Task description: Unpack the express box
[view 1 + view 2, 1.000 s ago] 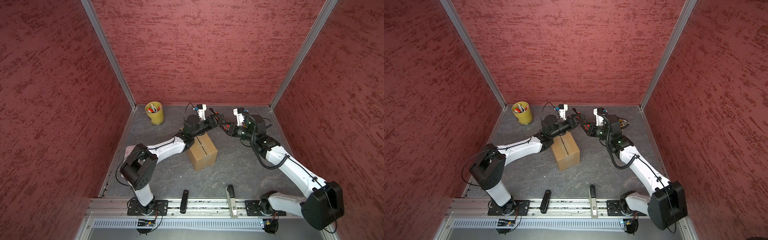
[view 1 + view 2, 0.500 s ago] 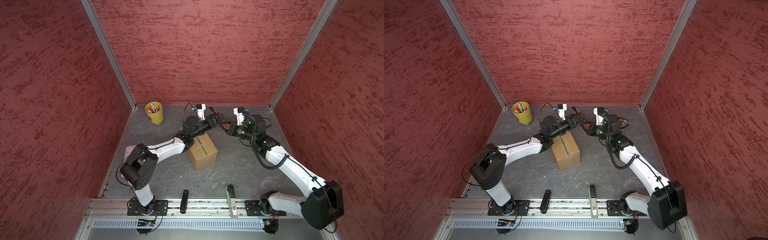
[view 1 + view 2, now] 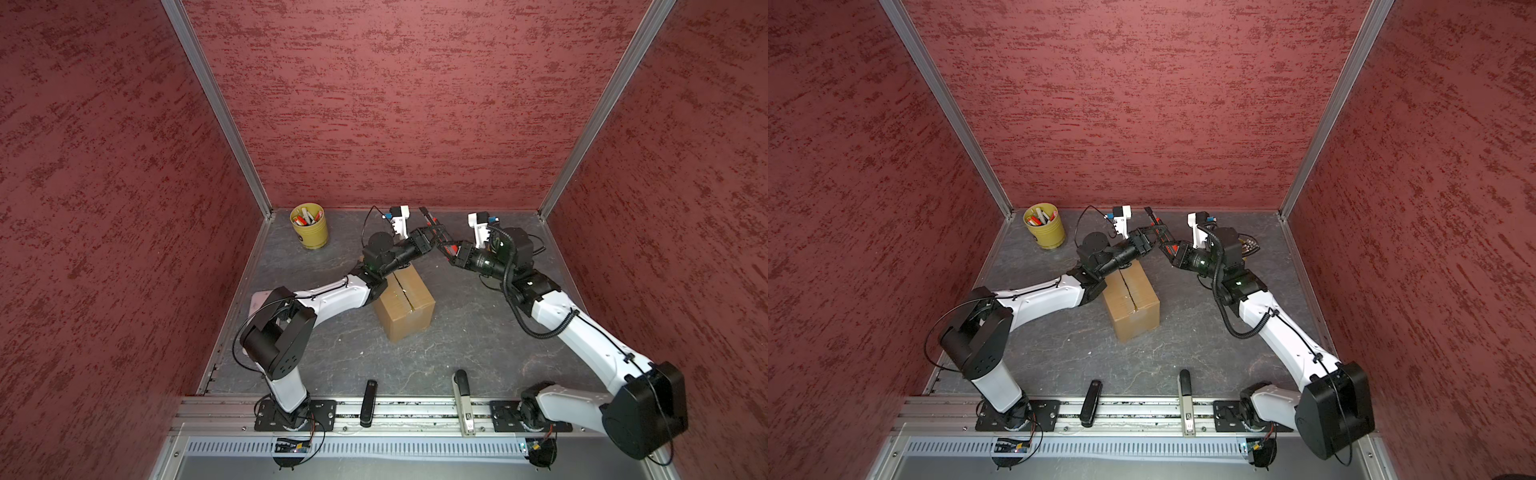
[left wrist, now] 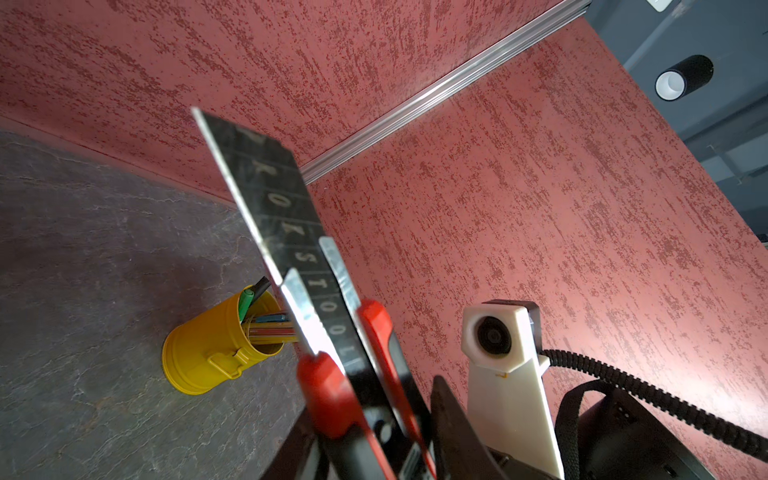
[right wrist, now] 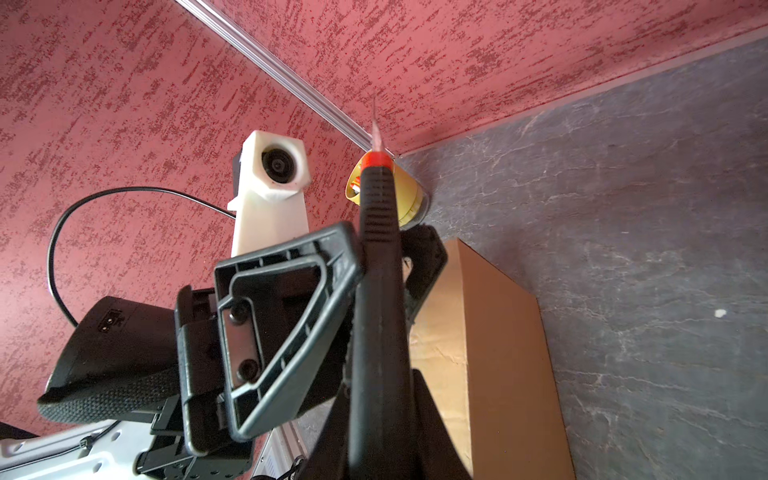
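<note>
Yellow pen cup is stood upright in the back left corner of the worktop, with pens inside. The left arm is reached in from the front left, and its wrist is passed over the back left corner of the express box. The express box is set near mid-worktop, well apart from the cup. Its flaps are shut at the centre seam in both top views.

The left gripper is raised behind the box and angled up toward the back wall. Its fingers are placed on either side of the black handle of a utility knife. They are clamped on it. The knife is held in the air between the two grippers. It has a red-and-black body, and its long segmented blade is extended and pointed up toward the back wall.

The right gripper is met just right of the left one, with its fingers closed together on the rear part of the knife handle. The right arm is run back to the front right. A second yellow cup with a green pen is seen in the left wrist view, upright on the worktop near a wall.
</note>
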Motion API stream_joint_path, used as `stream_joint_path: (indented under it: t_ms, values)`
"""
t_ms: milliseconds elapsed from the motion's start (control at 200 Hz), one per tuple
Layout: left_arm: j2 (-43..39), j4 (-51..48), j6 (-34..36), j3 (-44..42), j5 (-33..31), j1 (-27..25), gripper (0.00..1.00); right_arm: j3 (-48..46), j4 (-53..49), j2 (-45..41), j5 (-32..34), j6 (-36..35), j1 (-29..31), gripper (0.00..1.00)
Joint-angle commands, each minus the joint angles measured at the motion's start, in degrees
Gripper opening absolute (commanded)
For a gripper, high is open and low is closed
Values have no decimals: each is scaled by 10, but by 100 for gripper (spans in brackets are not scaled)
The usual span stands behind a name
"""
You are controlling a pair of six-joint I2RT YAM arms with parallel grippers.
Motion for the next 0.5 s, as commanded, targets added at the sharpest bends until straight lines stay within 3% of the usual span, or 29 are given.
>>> stream_joint_path:
  t_ms: [0,496]
  values:
    - [11,22,32,-7,0,-2,21,15,12,-4,4,9,3,3]
    - [7,57,35,-31,3,6,2,14,19,-12,19,24,3,32]
